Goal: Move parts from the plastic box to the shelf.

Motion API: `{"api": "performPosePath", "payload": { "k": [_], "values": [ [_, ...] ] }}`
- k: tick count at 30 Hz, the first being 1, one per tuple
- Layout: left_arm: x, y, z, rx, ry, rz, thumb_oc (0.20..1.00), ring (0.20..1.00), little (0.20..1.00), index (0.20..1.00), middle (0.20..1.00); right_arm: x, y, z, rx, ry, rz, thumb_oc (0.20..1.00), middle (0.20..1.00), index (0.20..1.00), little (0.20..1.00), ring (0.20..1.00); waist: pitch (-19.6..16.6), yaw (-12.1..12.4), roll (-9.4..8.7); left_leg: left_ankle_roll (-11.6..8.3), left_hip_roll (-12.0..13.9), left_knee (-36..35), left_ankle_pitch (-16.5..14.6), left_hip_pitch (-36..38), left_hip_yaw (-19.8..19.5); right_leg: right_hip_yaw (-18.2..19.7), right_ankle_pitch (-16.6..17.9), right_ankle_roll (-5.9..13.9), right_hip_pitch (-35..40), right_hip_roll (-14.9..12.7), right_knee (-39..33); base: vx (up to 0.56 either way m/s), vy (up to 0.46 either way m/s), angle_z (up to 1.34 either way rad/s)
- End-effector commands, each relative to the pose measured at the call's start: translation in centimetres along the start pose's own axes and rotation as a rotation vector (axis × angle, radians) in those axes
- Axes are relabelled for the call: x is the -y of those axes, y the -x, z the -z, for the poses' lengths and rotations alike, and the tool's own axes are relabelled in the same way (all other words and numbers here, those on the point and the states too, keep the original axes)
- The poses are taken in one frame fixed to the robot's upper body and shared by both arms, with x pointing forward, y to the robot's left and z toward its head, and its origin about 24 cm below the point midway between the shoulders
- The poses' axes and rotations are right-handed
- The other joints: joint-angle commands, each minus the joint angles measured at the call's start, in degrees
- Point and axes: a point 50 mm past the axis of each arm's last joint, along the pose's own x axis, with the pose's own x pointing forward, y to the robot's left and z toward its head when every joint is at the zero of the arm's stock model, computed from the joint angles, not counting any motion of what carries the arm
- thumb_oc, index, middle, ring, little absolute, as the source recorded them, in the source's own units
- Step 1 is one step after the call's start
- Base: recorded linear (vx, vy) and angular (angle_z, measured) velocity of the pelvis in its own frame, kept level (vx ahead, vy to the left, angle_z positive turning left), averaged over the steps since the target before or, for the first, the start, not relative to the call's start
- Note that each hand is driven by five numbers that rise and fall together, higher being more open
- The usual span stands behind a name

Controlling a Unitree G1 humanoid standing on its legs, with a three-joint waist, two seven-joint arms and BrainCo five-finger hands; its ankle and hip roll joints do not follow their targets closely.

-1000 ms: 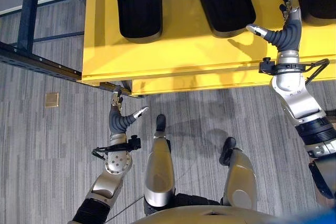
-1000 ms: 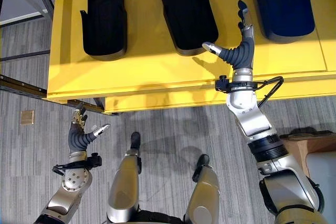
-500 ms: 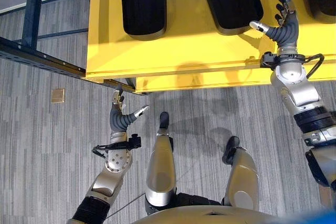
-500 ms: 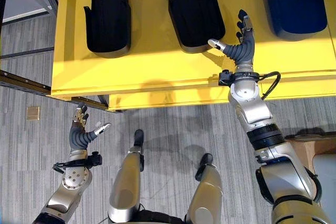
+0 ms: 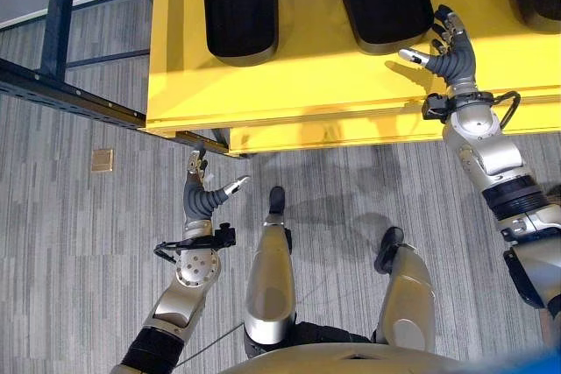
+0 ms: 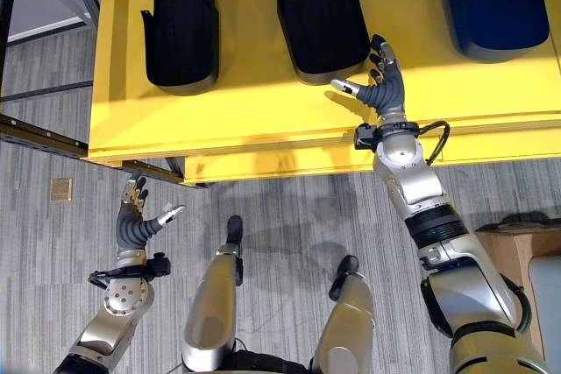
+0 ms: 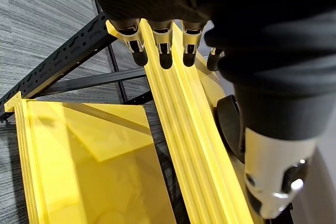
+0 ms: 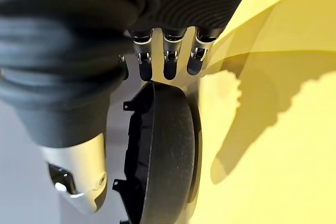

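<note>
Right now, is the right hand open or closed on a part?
Open. The right hand hovers over the yellow shelf with fingers spread, just short of the middle black part, holding nothing.

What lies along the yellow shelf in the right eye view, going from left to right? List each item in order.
Left black part → middle black part → right hand, open beside that part → dark blue part.

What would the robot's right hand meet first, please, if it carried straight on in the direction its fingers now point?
Most likely the middle black moulded plastic part on the yellow shelf: the open right hand hovers beside its near end, fingers aimed along it, though their height above is unclear.
</note>
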Motion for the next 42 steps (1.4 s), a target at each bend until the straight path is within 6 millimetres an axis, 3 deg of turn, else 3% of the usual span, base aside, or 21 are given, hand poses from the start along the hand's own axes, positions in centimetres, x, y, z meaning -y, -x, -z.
{"api": "performPosePath", "payload": {
  "k": [1,11,15,18,26,30,37,38,39,40,42],
  "values": [
    [0.2,0.0,-1.9,0.091,0.006,0.064,1.000,1.000,1.000,1.000,1.000,-1.0,-1.4,-3.6,0.119,-0.063,-0.027,1.000,1.000,1.000,1.000,1.000,-1.0,1.4,-1.00,3.30,-2.1,5.3,-2.7,-1.8,0.6,-7.3,-0.6,-4.89,2.5,1.6,1.8,0.00,0.000,0.00],
    [0.3,-0.3,-1.8,0.083,-0.003,0.072,1.000,1.000,1.000,1.000,1.000,-0.5,-2.3,-3.7,0.091,-0.084,0.036,1.000,1.000,1.000,1.000,1.000,-1.0,1.7,-0.63,3.45,-2.3,5.9,-2.9,-2.7,0.6,-7.0,-1.3,-5.12,1.3,1.5,3.5,0.00,0.000,0.00],
    [0.7,-0.1,-1.7,0.072,0.016,0.070,1.000,1.000,1.000,1.000,1.000,1.7,-2.5,-3.6,0.096,-0.051,0.300,1.000,1.000,1.000,1.000,1.000,-1.0,1.4,-0.08,3.50,-2.4,5.6,-3.0,-2.6,1.0,-7.0,-0.6,-4.91,1.1,1.5,2.4,0.00,0.030,0.01],
    [1.3,0.2,-1.7,0.066,0.049,0.039,1.000,1.000,1.000,1.000,1.000,2.2,-1.4,-4.2,0.216,-0.014,0.453,1.000,1.000,1.000,1.000,1.000,-1.0,0.3,0.68,3.79,-2.2,5.4,-3.1,-3.1,1.8,-6.4,-0.2,-4.77,0.0,1.4,2.0,-0.02,0.082,-0.07],
    [1.3,0.5,-1.6,0.077,0.101,-0.034,1.000,1.000,1.000,1.000,1.000,0.5,0.7,-5.4,0.411,0.020,0.453,1.000,1.000,1.000,1.000,1.000,-1.0,-1.2,0.91,3.91,-2.3,5.0,-3.1,-3.0,2.6,-5.7,0.1,-4.64,-0.6,1.4,1.6,0.00,0.043,-0.05],
    [0.8,0.7,-1.3,0.037,0.194,-0.089,1.000,1.000,1.000,1.000,1.000,-1.5,3.1,-5.3,0.489,0.005,0.325,1.000,1.000,1.000,1.000,1.000,-1.0,-2.3,0.37,3.86,-2.4,4.6,-2.9,-2.7,2.9,-5.1,0.1,-4.56,-0.7,1.6,1.4,0.00,0.042,-0.05],
    [-0.5,1.5,0.9,-0.113,0.408,-0.184,1.000,1.000,1.000,1.000,1.000,-3.8,9.8,-2.3,0.420,-0.034,0.062,1.000,1.000,1.000,1.000,1.000,-1.0,-6.2,-1.34,3.78,-1.3,0.7,-0.5,1.1,3.4,-4.1,2.1,-4.40,2.0,2.7,-2.3,-0.01,0.069,-0.02],
    [-0.6,1.7,0.8,-0.109,0.447,-0.156,1.000,1.000,1.000,1.000,1.000,-3.5,11.5,-1.2,0.368,-0.035,0.008,1.000,1.000,1.000,1.000,1.000,-1.0,-7.3,-1.85,3.57,-0.7,-0.9,0.1,3.1,3.4,-3.4,2.7,-4.07,3.6,2.8,-4.0,0.03,0.079,-0.12],
    [-0.6,1.7,0.8,-0.109,0.447,-0.156,1.000,1.000,1.000,1.000,1.000,-3.5,11.5,-1.2,0.368,-0.035,0.008,1.000,1.000,1.000,1.000,1.000,-1.0,-7.3,-1.85,3.57,-0.7,-0.9,0.1,3.1,3.4,-3.4,2.7,-4.07,3.6,2.8,-4.0,0.02,0.107,-0.12],
    [-1.0,2.2,0.8,-0.103,0.545,-0.106,1.000,1.000,1.000,1.000,1.000,-2.6,13.3,0.1,0.303,-0.037,-0.033,1.000,1.000,1.000,1.000,1.000,-1.1,-8.5,-2.48,3.18,0.3,-3.3,1.1,5.9,3.7,-2.7,3.5,-3.55,5.9,2.9,-6.3,0.01,0.063,-0.20],
    [-1.2,2.5,0.6,-0.079,0.558,-0.066,1.000,1.000,1.000,1.000,1.000,-2.2,14.1,0.7,0.279,-0.030,-0.051,1.000,1.000,1.000,1.000,1.000,-1.7,-9.0,-2.81,2.92,0.7,-4.7,1.7,6.9,4.0,-2.3,3.9,-3.20,6.9,2.9,-7.9,0.01,0.081,-0.21]
  ]
}}
